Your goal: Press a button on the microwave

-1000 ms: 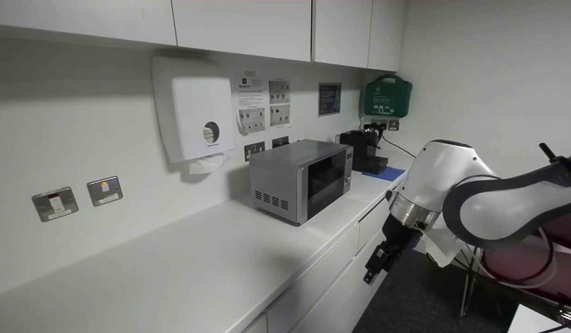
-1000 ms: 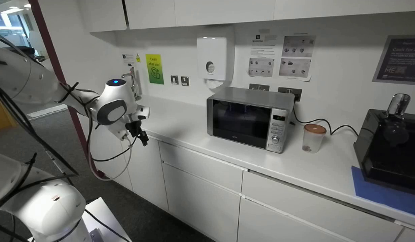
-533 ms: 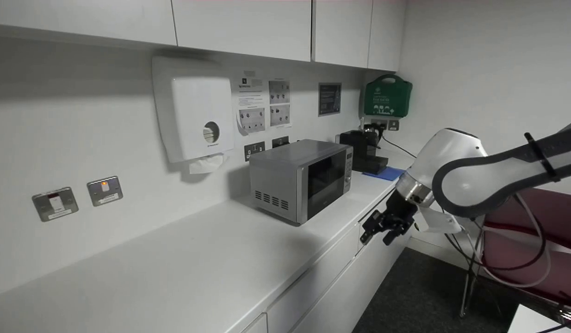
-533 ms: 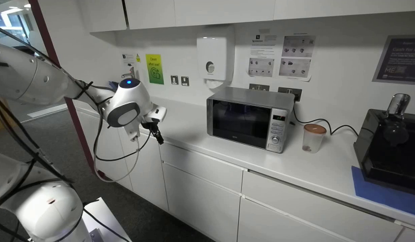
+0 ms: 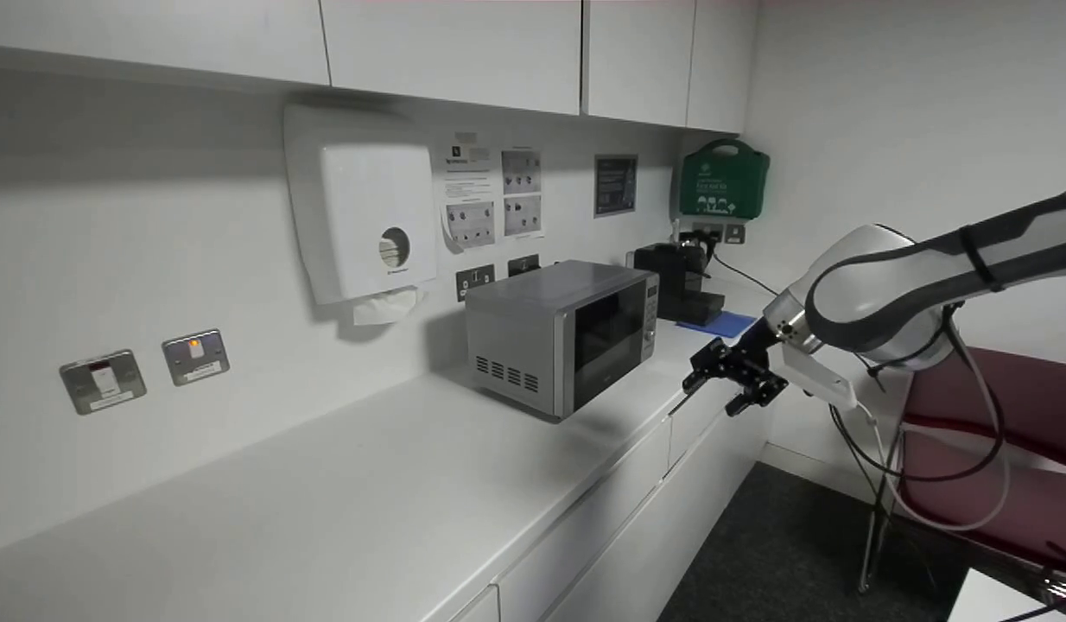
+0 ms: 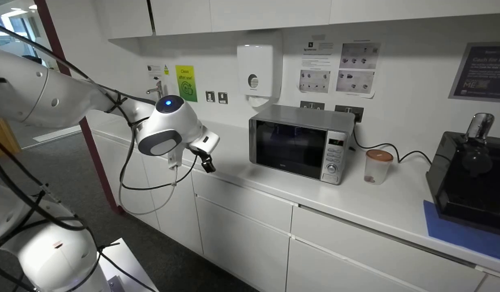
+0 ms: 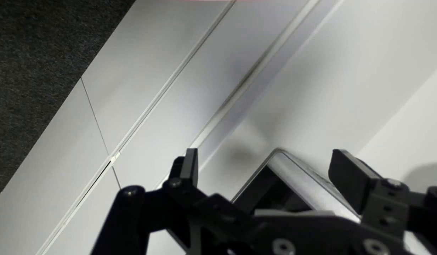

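Cupboards [image 6: 274,14] span twelve o'clock in both exterior views, above a long white worktop [image 5: 343,484] with drawer fronts [image 6: 242,198] below it. A white robot arm [image 6: 77,105] extends from nine o'clock in an exterior view, its wrist angled downward. A grey microwave [image 6: 300,142] sits on the worktop near the back wall, its dark glass door closed. From the microwave, as that view shows it, a black coffee machine [image 6: 473,182] stands at three o'clock, its front on a blue mat [image 6: 452,233], and a white paper-towel dispenser [image 6: 254,65] hangs at eleven o'clock. A green first-aid case [image 5: 723,179] hangs between one and two o'clock from the microwave in an exterior view.

The black gripper [image 5: 711,396] hangs by the worktop's front edge, at about four o'clock from the microwave and apart from it. In the wrist view its fingers [image 7: 189,166] are spread wide, and a corner of the microwave shows beyond them, between four and five o'clock.

A clear lidded tub [image 6: 373,172] stands at four o'clock from the microwave in an exterior view. The microwave's control strip carries a display [image 6: 336,142] too blurred to read, a round dial [image 6: 331,168] and small buttons [image 6: 334,150].
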Robot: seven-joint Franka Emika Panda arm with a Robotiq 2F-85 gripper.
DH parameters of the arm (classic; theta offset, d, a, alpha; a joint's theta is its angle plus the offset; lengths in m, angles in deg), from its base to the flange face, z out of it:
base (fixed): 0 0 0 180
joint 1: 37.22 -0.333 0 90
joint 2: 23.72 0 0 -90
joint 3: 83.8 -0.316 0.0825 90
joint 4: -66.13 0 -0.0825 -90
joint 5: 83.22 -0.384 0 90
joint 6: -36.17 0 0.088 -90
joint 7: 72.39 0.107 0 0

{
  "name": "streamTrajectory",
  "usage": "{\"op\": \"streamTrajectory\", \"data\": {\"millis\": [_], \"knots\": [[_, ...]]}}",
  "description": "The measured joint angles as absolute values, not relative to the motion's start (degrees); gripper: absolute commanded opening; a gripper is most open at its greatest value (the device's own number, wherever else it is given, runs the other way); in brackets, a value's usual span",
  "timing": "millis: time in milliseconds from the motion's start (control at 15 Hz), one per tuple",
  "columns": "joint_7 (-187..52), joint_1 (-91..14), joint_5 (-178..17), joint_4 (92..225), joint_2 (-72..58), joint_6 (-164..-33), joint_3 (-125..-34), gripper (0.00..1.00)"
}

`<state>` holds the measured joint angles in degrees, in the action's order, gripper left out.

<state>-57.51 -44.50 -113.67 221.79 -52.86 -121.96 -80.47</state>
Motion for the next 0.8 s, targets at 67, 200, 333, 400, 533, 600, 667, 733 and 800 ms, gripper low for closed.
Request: {"op": "streamTrajectory", "data": {"millis": [67, 200, 333, 400, 533, 600, 667, 733, 800], "knots": [[-57.08, -44.47, -114.94, 221.39, -52.86, -122.72, -79.57, 1.00], [-57.19, -44.45, -115.07, 221.35, -52.82, -122.74, -79.32, 1.00], [-57.19, -44.51, -115.07, 221.50, -52.80, -122.74, -79.57, 1.00], [-57.18, -44.54, -115.07, 221.50, -52.80, -122.74, -79.74, 1.00], [-57.18, -44.57, -115.07, 221.51, -52.80, -122.74, -79.82, 1.00], [-57.18, -44.57, -115.07, 221.51, -52.80, -122.74, -79.82, 1.00], [-57.18, -44.57, -115.07, 221.51, -52.80, -122.74, -79.82, 1.00], [-57.18, -44.57, -115.07, 221.51, -52.80, -122.74, -79.82, 1.00], [-57.18, -44.58, -115.07, 221.51, -52.79, -122.74, -79.83, 1.00]]}}
